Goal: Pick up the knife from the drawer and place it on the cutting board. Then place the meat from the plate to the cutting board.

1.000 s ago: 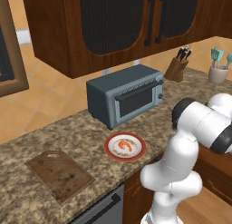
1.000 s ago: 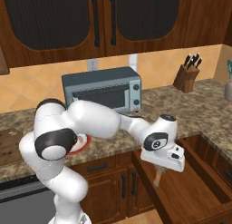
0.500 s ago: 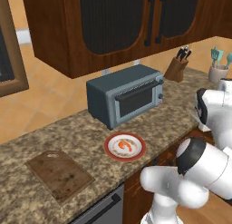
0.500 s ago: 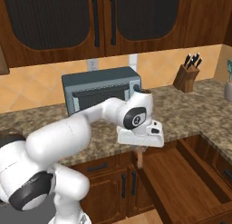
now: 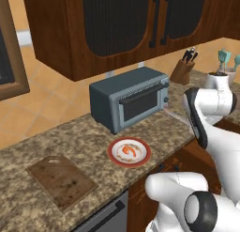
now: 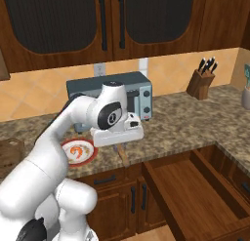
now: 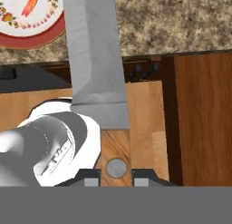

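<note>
Swinging left from over the drawer (image 6: 195,196), the gripper (image 6: 120,146) carried the clamped knife (image 7: 96,69) toward the plate (image 6: 73,159); cutting board (image 5: 62,180) remained bare, meat (image 5: 129,151) untouched.

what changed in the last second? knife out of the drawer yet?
Yes. The gripper, shut on the knife, swung from over the open drawer up and leftward, and now hangs at the counter edge beside the plate. Unchanged: meat on the plate, cutting board bare, toaster oven in place.
</note>
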